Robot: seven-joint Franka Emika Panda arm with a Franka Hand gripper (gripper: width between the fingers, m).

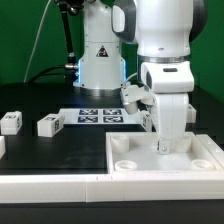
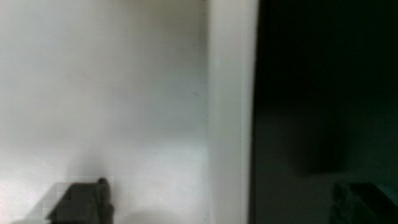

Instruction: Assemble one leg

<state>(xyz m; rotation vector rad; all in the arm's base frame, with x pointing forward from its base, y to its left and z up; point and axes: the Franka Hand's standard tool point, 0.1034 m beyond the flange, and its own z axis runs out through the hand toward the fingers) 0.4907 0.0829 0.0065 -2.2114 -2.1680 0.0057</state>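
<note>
Two legs, small white blocks with square markers, lie on the black table at the exterior view's left (image 1: 10, 122) (image 1: 50, 124). A third leg (image 1: 134, 95) shows further back, beside the arm. The large white plate (image 1: 130, 160) with round corner sockets lies at the front right. My gripper (image 1: 164, 146) points straight down at the plate's far edge. In the wrist view the gripper (image 2: 222, 202) is open and empty. Its dark fingertips (image 2: 80, 202) stand wide apart, with the white plate (image 2: 125, 100) under one and the dark table under the other.
The marker board (image 1: 100, 115) lies flat in the middle, in front of the robot base (image 1: 100, 65). A long white strip (image 1: 50, 185) runs along the table's front edge. Another white part (image 1: 2, 147) shows at the far left.
</note>
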